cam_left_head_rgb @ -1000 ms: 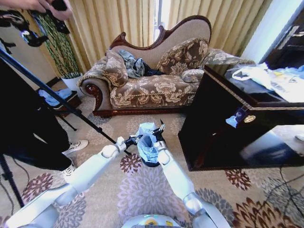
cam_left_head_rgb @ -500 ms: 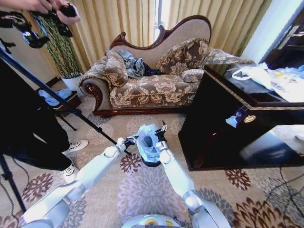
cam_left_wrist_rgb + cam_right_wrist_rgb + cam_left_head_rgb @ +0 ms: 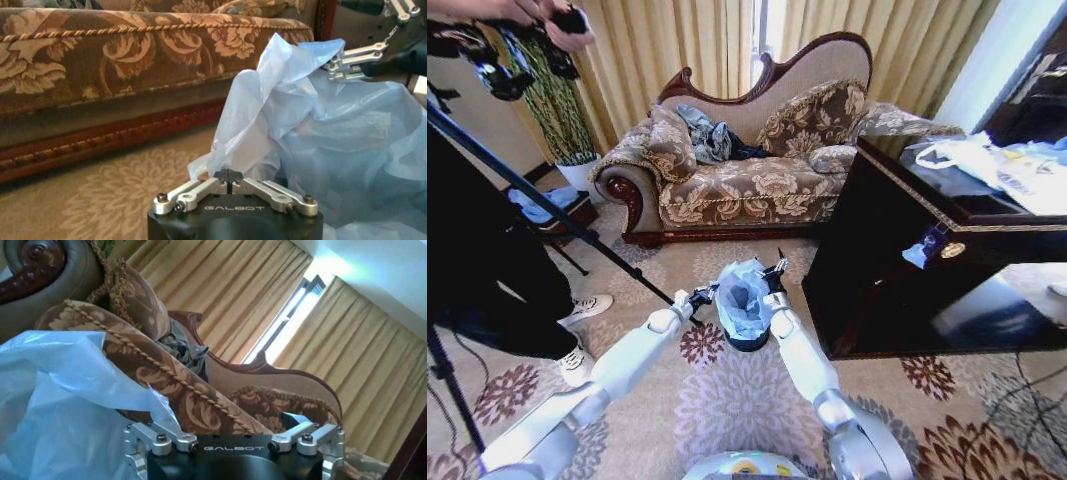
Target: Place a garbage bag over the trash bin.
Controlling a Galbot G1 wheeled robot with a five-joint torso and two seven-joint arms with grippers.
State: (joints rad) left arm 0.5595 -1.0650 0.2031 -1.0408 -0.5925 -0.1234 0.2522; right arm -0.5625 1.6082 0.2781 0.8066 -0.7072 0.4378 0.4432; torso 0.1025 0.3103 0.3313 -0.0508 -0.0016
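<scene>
Pale blue garbage bag [image 3: 743, 297] sits crumpled and puffed open just below the middle of the head view, thin see-through plastic draped over the little black trash bin [image 3: 748, 343]. The bin's dark base peeks out under it, standing upright on the floral carpet.

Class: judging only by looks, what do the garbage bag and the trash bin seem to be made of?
Garbage bag: thin plastic film, pale blue and translucent; it crinkles and light passes through. Trash bin: black, smooth-looking, probably plastic; only its base shows beneath the bag, so uncertain.
</scene>
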